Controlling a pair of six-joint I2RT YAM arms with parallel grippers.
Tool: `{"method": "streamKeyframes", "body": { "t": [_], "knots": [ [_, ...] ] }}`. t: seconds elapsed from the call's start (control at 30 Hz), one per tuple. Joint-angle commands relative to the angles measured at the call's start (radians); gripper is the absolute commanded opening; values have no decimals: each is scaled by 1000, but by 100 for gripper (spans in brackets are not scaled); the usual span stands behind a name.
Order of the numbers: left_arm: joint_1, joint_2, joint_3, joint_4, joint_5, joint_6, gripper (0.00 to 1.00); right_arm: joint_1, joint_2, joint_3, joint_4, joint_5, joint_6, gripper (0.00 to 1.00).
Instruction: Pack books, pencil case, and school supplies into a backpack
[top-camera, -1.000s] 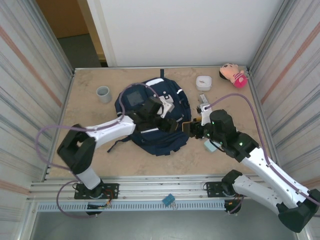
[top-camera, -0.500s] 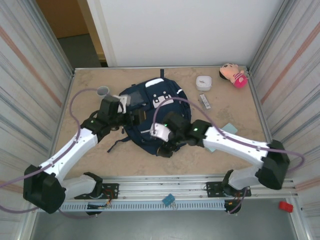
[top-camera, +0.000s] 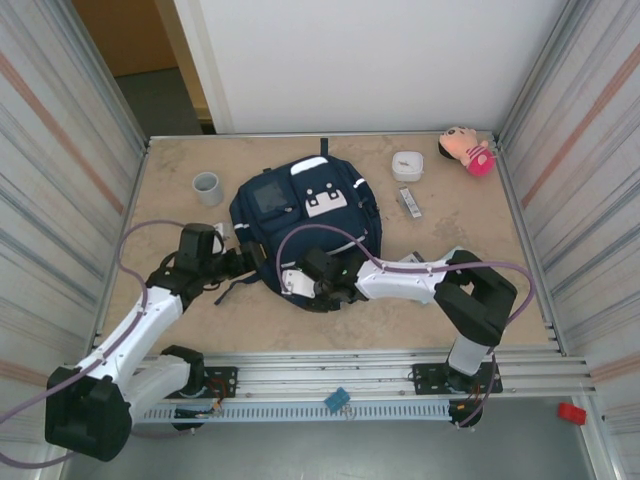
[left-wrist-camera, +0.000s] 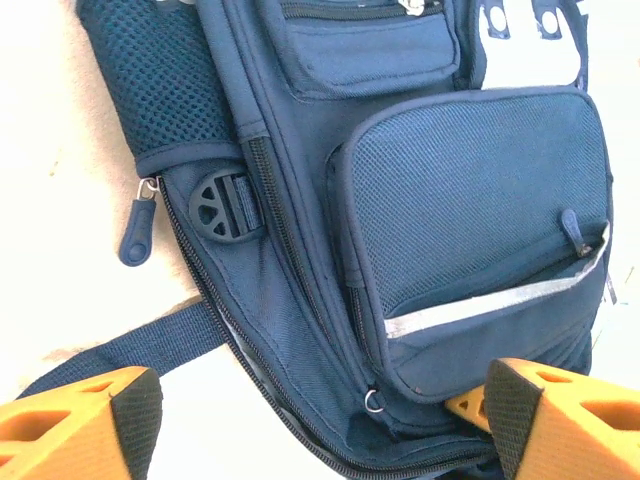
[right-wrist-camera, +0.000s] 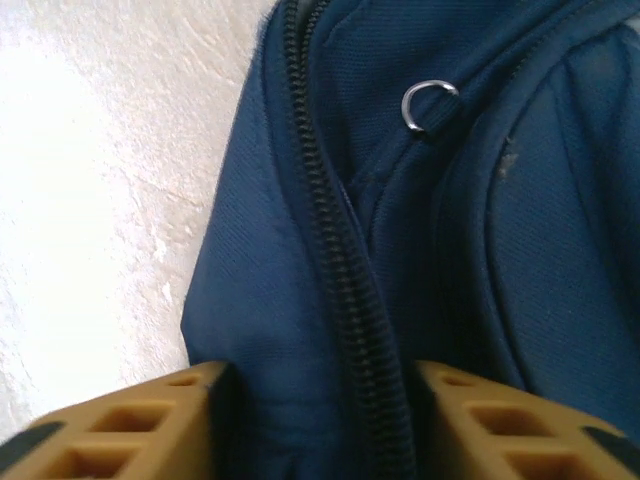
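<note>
The navy backpack (top-camera: 318, 215) lies flat in the middle of the table, its front pocket (left-wrist-camera: 470, 230) facing up. My left gripper (top-camera: 243, 256) hovers at its lower left corner, open wide, with the zip edge (left-wrist-camera: 300, 400) between the spread fingers (left-wrist-camera: 85, 425). My right gripper (top-camera: 303, 290) is at the backpack's near edge, half open and closing on a fold of fabric and the black zip (right-wrist-camera: 340, 300). A small metal ring (right-wrist-camera: 428, 105) sits just beyond it. A narrow grey-white bar (top-camera: 408, 202) lies to the right of the backpack. The books and pencil case are hidden.
A grey cup (top-camera: 207, 187) stands left of the backpack. A white rounded box (top-camera: 407, 165) and a pink plush toy (top-camera: 467, 150) sit at the back right. A loose strap (left-wrist-camera: 130, 345) and a zip pull (left-wrist-camera: 137, 232) lie on the table by the left gripper.
The left arm has drawn back toward the near left. The right arm has swung left across the table to the backpack's near edge, and its jaws are closing on the fabric.
</note>
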Motion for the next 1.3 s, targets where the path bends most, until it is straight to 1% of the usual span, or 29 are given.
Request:
{"method": "streamKeyframes", "body": {
  "t": [0.0,0.03,0.07,0.1,0.17,0.3,0.4,0.5,0.57,0.67,0.8,0.87,0.97,1.07,1.2,1.27],
  "knots": [
    [29,-32,-15,29,23,-19,84,-2,-45,-17,49,76,-66,12],
    [35,-34,-17,31,23,-18,84,-2,-72,-21,37,72,-84,5],
    [40,-39,-18,31,26,-13,84,-2,-112,-30,23,62,-116,0],
    [44,-42,-21,34,28,-7,82,-4,-157,-35,2,50,-154,0],
    [47,-49,-27,47,38,3,76,-24,-238,-24,-64,8,-207,0],
    [48,-55,-61,140,105,13,73,-136,-344,100,-311,-163,-288,0],
    [47,-59,-98,237,158,20,72,-218,-365,207,-433,-217,-336,0],
    [47,-62,-135,306,156,21,67,-282,-359,299,-501,-243,-370,0],
    [44,-60,-175,378,146,26,67,-322,-355,337,-514,-260,-394,0],
    [34,-40,-250,540,136,54,63,-355,-342,384,-529,-270,-416,0],
    [2,24,-283,670,89,162,58,-374,-329,415,-543,-298,-433,0],
    [-5,76,-287,719,84,197,54,-380,-325,419,-539,-308,-432,0],
    [-5,160,-280,816,124,244,51,-382,-326,421,-529,-326,-430,0],
    [-17,233,-264,900,171,289,50,-384,-324,424,-525,-334,-429,0],
    [-42,307,-234,951,206,350,42,-384,-321,427,-525,-319,-429,0],
    [-49,334,-225,973,221,362,36,-384,-323,426,-524,-316,-426,0]
  ]
}}
